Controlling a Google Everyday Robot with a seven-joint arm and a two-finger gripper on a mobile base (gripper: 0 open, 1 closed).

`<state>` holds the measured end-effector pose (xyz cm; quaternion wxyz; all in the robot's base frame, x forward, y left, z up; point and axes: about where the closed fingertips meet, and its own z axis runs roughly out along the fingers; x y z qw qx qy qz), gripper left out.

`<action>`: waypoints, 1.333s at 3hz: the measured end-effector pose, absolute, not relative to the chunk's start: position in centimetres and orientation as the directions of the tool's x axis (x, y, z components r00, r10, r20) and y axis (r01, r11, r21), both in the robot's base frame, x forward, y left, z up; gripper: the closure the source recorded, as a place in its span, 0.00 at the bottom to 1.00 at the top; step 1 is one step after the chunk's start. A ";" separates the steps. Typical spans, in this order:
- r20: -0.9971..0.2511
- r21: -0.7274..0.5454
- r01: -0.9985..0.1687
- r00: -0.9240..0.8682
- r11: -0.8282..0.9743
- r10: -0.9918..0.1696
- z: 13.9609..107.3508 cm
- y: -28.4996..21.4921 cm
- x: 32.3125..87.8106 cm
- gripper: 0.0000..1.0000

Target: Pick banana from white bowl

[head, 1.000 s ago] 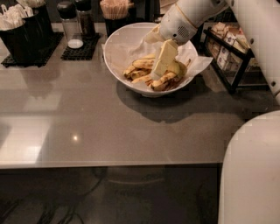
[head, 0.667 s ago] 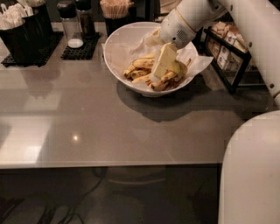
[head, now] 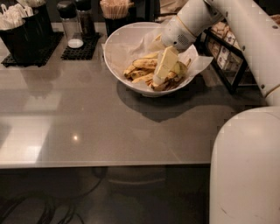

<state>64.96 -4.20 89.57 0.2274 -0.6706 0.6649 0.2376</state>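
Resting my gripper (head: 161,78) among the bananas (head: 144,64) in the white bowl (head: 144,92), I cannot tell its hold, so I squeeze one firmly before lifting.

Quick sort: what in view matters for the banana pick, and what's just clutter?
Job:
- white bowl
- bananas lying in it
- gripper, down in the bowl among the bananas

Lying about:
- black-capped shaker
- holder of wooden sticks
- black cutlery holders
- wire rack of packets
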 end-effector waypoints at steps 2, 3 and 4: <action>-0.617 0.006 -1.000 0.001 -0.006 -0.787 89.4 -3.7 66.2 0.18; -0.623 -0.002 -1.000 0.001 0.001 -0.783 89.3 -3.4 66.6 0.10; -0.626 -0.021 -1.000 0.011 0.002 -0.780 90.0 -3.5 66.7 0.07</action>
